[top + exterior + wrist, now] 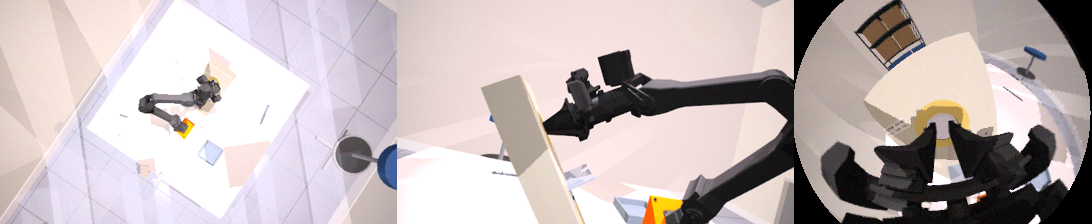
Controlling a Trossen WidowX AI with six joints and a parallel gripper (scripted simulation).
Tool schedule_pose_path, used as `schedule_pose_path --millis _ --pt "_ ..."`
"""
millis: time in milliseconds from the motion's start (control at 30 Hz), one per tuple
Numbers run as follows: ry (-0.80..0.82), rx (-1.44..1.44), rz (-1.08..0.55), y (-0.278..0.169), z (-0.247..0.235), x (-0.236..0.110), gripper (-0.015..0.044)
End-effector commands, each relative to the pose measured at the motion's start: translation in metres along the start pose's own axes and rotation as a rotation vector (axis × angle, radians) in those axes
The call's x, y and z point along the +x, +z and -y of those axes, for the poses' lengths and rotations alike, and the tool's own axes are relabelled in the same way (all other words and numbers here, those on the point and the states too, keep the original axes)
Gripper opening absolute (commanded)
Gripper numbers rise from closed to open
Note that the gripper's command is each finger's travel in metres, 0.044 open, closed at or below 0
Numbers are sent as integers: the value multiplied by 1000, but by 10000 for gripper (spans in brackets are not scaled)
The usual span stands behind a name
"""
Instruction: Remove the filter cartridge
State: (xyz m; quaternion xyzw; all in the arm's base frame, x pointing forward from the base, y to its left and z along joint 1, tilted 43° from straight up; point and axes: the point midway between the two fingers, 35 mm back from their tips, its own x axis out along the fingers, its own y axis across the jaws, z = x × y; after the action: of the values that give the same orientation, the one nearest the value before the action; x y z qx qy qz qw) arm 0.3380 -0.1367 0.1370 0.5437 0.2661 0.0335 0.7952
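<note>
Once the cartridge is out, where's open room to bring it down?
The tray shows bare floor inside its rim, beyond the orange base. It is crowded at the panel, where the gripper is shut on the cartridge.

— Colour of the arm (pixel 706 90)?
— Dark grey throughout, rounded links, boxy black module (pixel 615 67) near the wrist.
— And the base?
— Bright orange block (pixel 659 208), small dark screws.

Matt cream panel (pixel 524 137); matt dark gripper (pixel 548 125).
</note>
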Motion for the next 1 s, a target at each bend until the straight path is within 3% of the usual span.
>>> schedule_pose_path --millis 0,867,967 --pt "-7 -23 -9 -1 -1 9 0" --pt "-7 -23 -9 -1 -1 9 0" --pt "-5 -6 -3 1 1 -6 0"
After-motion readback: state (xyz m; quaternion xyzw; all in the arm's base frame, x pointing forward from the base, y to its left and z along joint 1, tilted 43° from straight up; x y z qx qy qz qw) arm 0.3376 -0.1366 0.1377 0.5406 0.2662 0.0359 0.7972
